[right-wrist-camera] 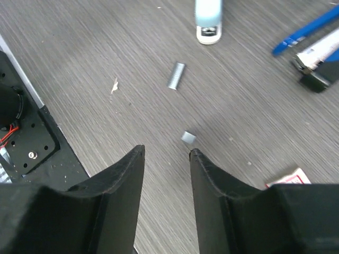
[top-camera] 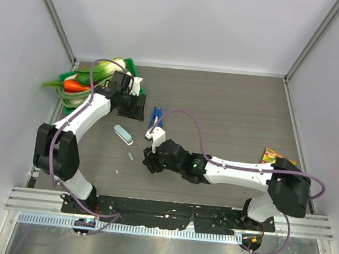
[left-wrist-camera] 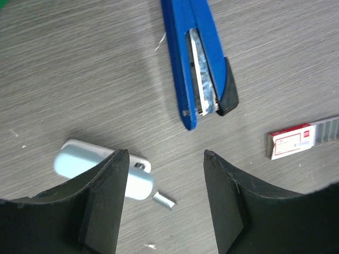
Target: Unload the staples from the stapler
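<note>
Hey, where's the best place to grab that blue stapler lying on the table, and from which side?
Probably grip the stapler across its narrow width, about mid-length, coming straight down from above. It lies flat on the table with both long sides free, and looks slim enough for the open left pincer hovering near it.

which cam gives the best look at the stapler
The left wrist view: the stapler lies close and sharp, blue body, silver inner channel and black end clear. The top external view shows only a small blue shape. The right wrist view catches it blurred and cut off at the frame's edge.
</note>
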`<state>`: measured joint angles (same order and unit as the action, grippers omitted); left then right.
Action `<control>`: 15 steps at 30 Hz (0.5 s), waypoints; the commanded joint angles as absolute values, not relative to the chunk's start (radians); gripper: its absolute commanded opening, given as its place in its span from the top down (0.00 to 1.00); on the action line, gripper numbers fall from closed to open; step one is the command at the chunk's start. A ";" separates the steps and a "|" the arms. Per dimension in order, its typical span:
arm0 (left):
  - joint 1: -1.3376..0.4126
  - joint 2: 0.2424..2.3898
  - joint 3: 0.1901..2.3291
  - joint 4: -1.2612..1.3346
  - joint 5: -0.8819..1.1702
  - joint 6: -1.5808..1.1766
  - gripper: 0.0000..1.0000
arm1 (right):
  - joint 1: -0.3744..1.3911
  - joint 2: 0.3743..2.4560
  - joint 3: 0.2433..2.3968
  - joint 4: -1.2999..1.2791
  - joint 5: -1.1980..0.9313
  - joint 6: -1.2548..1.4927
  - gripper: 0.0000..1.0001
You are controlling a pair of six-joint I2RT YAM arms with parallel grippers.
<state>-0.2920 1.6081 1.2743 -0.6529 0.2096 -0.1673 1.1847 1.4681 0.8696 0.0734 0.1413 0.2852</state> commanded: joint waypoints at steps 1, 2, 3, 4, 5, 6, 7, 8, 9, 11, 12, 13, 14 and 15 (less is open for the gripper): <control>-0.256 1.497 1.273 -0.712 0.206 -0.103 0.38 | 1.236 1.602 1.008 0.066 0.219 0.278 0.53; -0.256 1.480 1.282 -0.732 0.198 -0.086 0.38 | 1.238 1.632 1.061 0.028 0.221 0.281 0.52; -0.253 1.439 1.284 -0.773 0.184 -0.051 0.38 | 1.239 1.663 1.095 0.006 0.233 0.287 0.52; -0.253 1.419 1.285 -0.791 0.157 -0.034 0.37 | 1.239 1.699 1.130 -0.038 0.242 0.288 0.52; -0.249 1.395 1.276 -0.805 0.143 -0.020 0.37 | 1.239 1.757 1.202 -0.099 0.250 0.288 0.51; -0.242 1.372 1.267 -0.830 0.134 -0.005 0.36 | 1.239 1.788 1.236 -0.126 0.250 0.285 0.51; -0.235 1.324 1.258 -0.841 0.123 0.029 0.36 | 1.239 1.816 1.273 -0.155 0.245 0.276 0.50; -0.227 1.303 1.241 -0.850 0.112 0.041 0.36 | 1.239 1.872 1.346 -0.213 0.242 0.270 0.51; -0.209 1.284 1.233 -0.873 0.110 0.057 0.35 | 1.239 1.893 1.377 -0.236 0.242 0.267 0.50; -0.187 1.229 1.218 -0.890 0.118 0.070 0.35 | 1.239 1.925 1.429 -0.255 0.232 0.261 0.50; -0.177 1.214 1.215 -0.909 0.121 0.075 0.34 | 1.241 1.943 1.440 -0.256 0.229 0.259 0.50; -0.157 1.201 1.212 -0.920 0.123 0.089 0.34 | 1.241 1.957 1.453 -0.262 0.230 0.258 0.50; -0.149 1.181 1.209 -0.943 0.132 0.094 0.34 | 1.241 1.968 1.478 -0.284 0.233 0.249 0.50; -0.134 1.174 1.207 -0.954 0.136 0.103 0.34 | 1.241 1.992 1.491 -0.294 0.238 0.244 0.51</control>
<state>-0.1791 1.2106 1.2293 -0.8597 0.1349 0.0368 1.2407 1.9636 1.3987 -0.2169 0.2092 0.2722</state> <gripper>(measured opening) 0.656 0.496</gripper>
